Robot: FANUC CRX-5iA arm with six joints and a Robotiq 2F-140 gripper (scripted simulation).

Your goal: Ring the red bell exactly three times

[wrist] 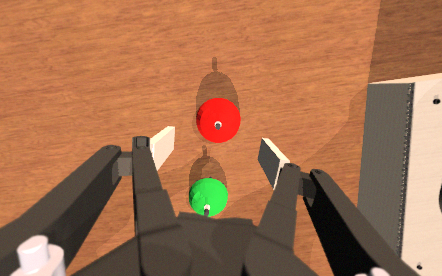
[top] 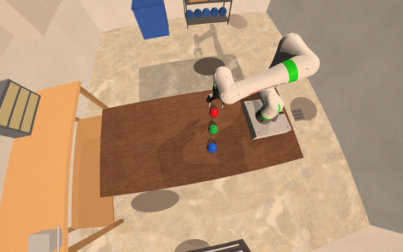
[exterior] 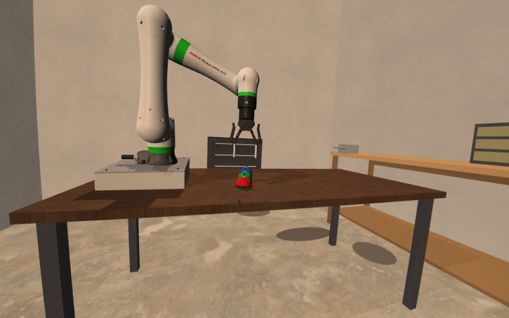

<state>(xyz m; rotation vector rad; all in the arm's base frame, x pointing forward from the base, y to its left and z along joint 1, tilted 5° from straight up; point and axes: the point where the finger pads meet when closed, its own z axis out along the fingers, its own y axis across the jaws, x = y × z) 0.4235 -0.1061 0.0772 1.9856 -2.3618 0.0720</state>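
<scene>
Three bells stand in a row on the brown table. The red bell is at the end nearest the table's far edge, then the green bell, then the blue bell. My gripper hangs well above the table, pointing straight down, over the red bell's side of the row. Its fingers stand apart with nothing between them. In the wrist view the red bell lies just beyond the fingertips and the green bell lies below the palm. The red bell's button is up and untouched.
The robot's grey base block sits on the table right of the bells and shows at the right edge of the wrist view. An orange bench stands left of the table. A dark cabinet stands behind it.
</scene>
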